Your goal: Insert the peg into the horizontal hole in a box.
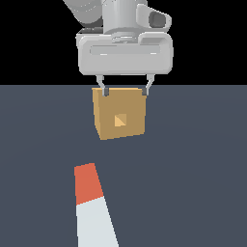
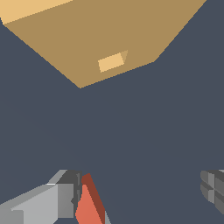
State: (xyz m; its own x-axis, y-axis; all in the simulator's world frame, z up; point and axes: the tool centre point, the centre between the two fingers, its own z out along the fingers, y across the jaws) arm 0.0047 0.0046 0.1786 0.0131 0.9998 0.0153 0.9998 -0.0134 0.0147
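The peg [image 1: 91, 202] lies flat on the dark floor in the foreground, its red-orange end [image 1: 87, 183] towards the box and its white length running off the lower edge. The tan-orange box [image 1: 120, 113] stands beyond it, and the small square hole [image 1: 119, 120] in its near face looks towards the peg. My gripper [image 1: 124, 89] hangs high and open, holding nothing, its fingertips overlapping the box's top edge in the exterior view. In the wrist view the peg's red end [image 2: 89, 205] shows beside one finger [image 2: 57, 201], with the box [image 2: 100, 35] and hole [image 2: 111, 61] further off.
Only the flat dark grey floor [image 1: 193, 183] surrounds the box and peg. Black background lies above the floor's far edge.
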